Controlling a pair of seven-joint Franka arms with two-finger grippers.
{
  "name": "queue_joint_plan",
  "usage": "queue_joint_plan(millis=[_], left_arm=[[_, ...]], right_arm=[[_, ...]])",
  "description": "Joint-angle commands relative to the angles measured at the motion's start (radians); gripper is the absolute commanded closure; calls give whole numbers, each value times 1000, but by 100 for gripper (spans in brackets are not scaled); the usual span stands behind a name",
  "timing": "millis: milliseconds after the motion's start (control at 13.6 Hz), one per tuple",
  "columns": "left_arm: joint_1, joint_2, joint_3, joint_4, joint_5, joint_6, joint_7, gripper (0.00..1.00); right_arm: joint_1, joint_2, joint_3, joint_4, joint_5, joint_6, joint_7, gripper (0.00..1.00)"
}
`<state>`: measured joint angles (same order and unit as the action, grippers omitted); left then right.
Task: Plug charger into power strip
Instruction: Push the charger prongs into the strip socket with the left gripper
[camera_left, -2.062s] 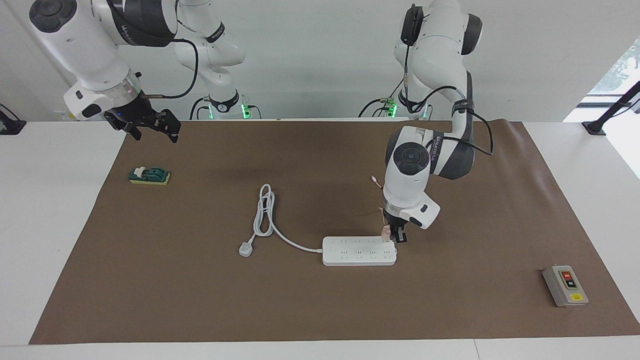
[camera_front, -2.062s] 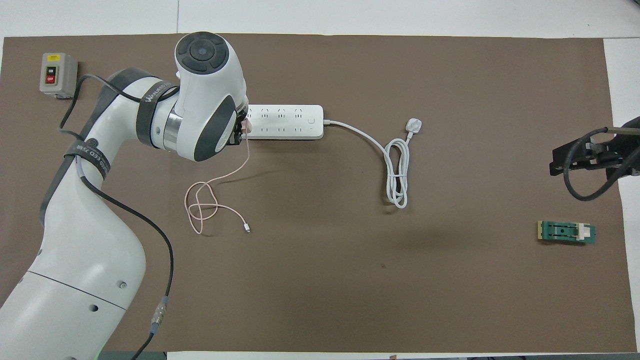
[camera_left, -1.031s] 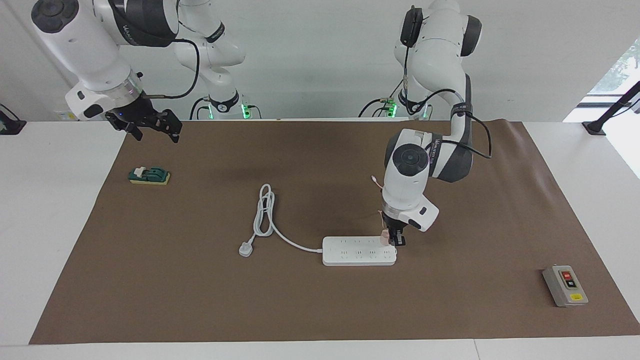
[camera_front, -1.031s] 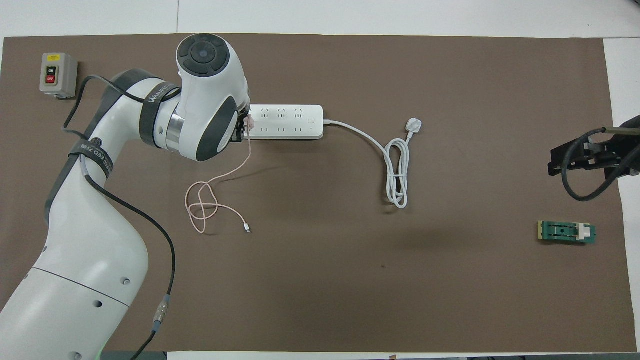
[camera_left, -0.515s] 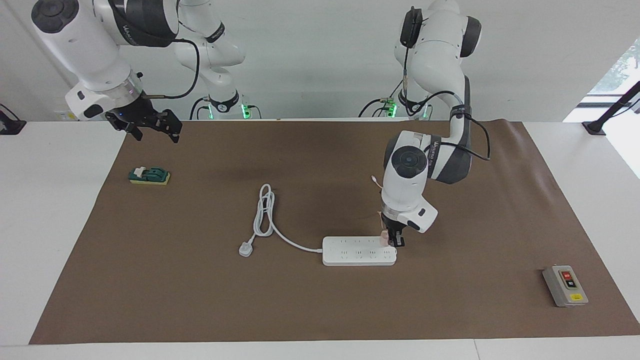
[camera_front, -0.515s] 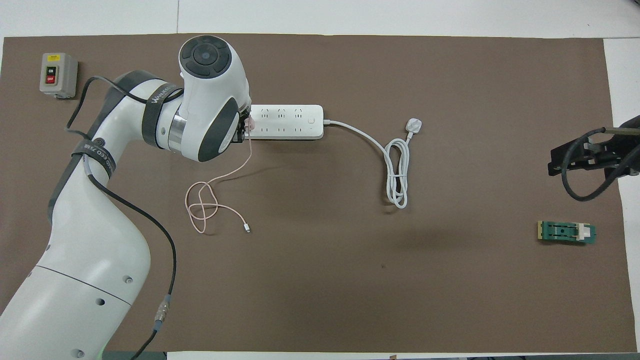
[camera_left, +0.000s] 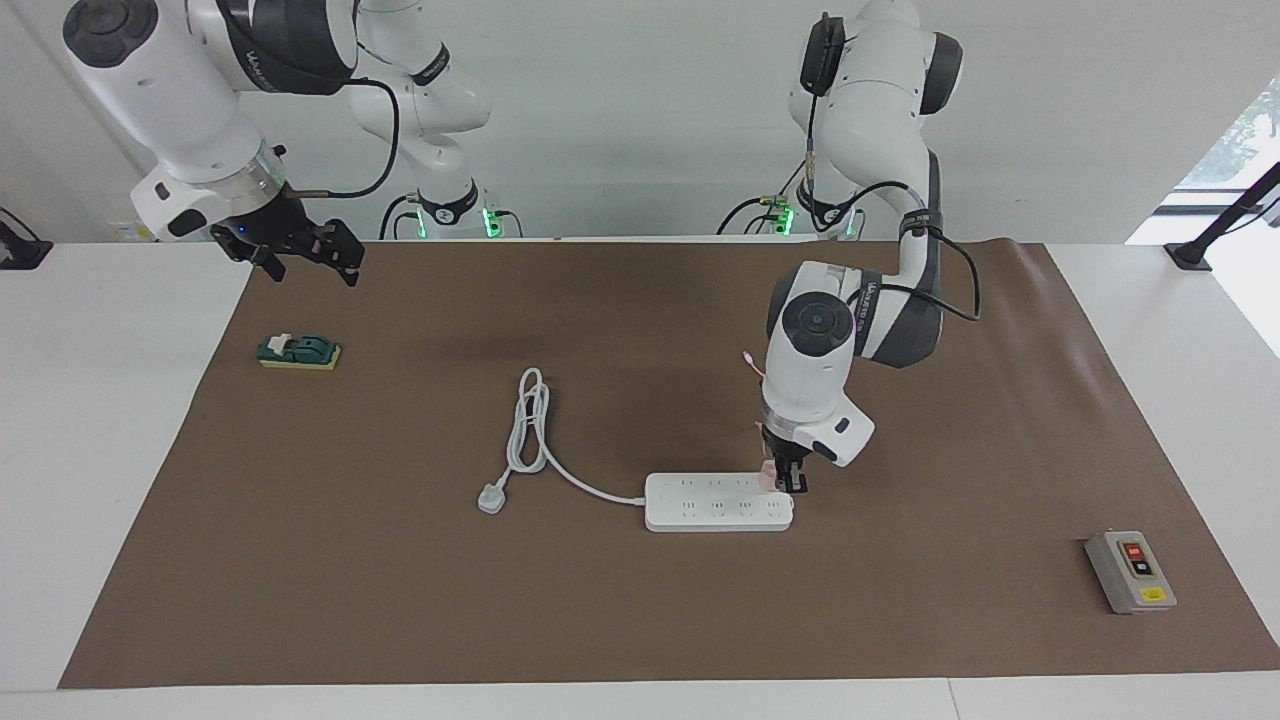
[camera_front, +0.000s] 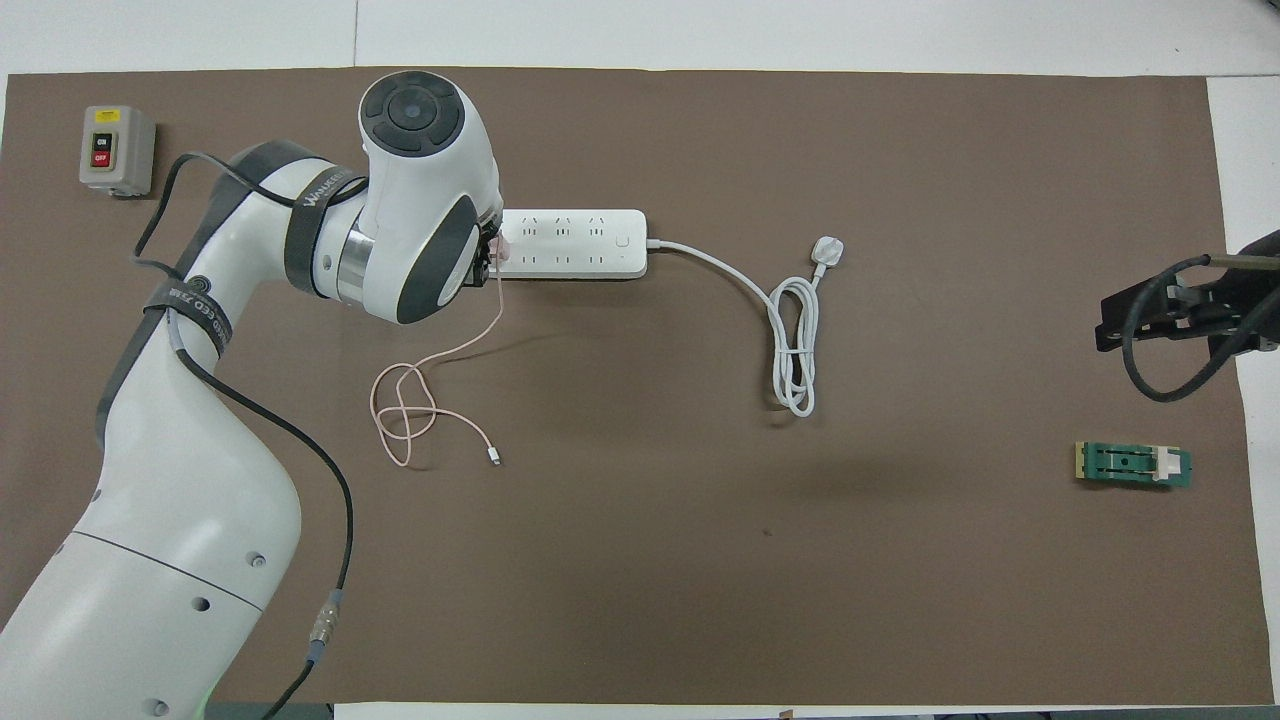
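The white power strip (camera_left: 717, 501) (camera_front: 575, 243) lies flat on the brown mat. My left gripper (camera_left: 783, 481) is shut on the pale-pink charger (camera_left: 768, 477) (camera_front: 500, 243) and holds it down on the strip's end toward the left arm's end of the table. The charger's thin pink cable (camera_front: 420, 385) trails from it in loops toward the robots and ends in a tiny connector (camera_front: 493, 458). In the overhead view the left arm hides most of the gripper. My right gripper (camera_left: 305, 255) (camera_front: 1150, 315) waits in the air over the mat's edge at the right arm's end.
The strip's thick white cord (camera_left: 530, 425) coils on the mat and ends in a white three-pin plug (camera_left: 490, 497). A grey box with red and black buttons (camera_left: 1130, 571) sits toward the left arm's end. A green and yellow block (camera_left: 298, 351) lies under the right gripper's side.
My left gripper has come down a little with the charger, from just above the strip's end to resting on it. The right arm has not moved.
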<state>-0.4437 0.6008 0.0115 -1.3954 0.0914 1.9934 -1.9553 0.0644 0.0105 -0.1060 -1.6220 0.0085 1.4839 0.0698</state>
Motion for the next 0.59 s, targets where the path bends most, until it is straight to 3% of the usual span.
queue_joint_plan(millis=[0,515], left_arm=[[-13,-13,7,-42,10,-24,27,100],[-13,-21,7,-66,10,-7,33,100]], right_arm=[[-2,12,3,19,-18,-14,-22,0],[-2,12,3,21,-18,-14,-22,0]])
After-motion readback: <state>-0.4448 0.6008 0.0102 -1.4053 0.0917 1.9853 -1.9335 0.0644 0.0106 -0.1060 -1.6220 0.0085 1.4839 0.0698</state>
